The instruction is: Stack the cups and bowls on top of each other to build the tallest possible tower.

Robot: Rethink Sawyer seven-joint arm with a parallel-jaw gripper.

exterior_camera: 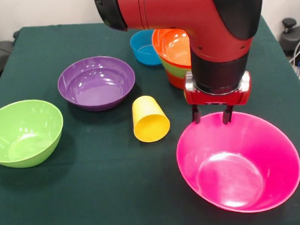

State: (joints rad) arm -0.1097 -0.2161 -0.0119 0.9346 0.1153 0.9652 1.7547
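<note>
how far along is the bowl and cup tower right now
Done: a small nest of an orange bowl in a green one on another orange bowl stands behind the arm. In hand: the gripper sits at the far rim of the tilted pink bowl, fingers astride it. Left: the purple bowl, green bowl, blue bowl and the tipped yellow cup lie loose.

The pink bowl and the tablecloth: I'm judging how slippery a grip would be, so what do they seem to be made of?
The pink bowl looks like hard, glossy plastic: its inside shows bright reflections and a smooth, even colour. The tablecloth looks like dark green matte fabric, felt-like perhaps, with no shine and faint creases. The hand sits at the bowl's far rim, fingers apart.
</note>
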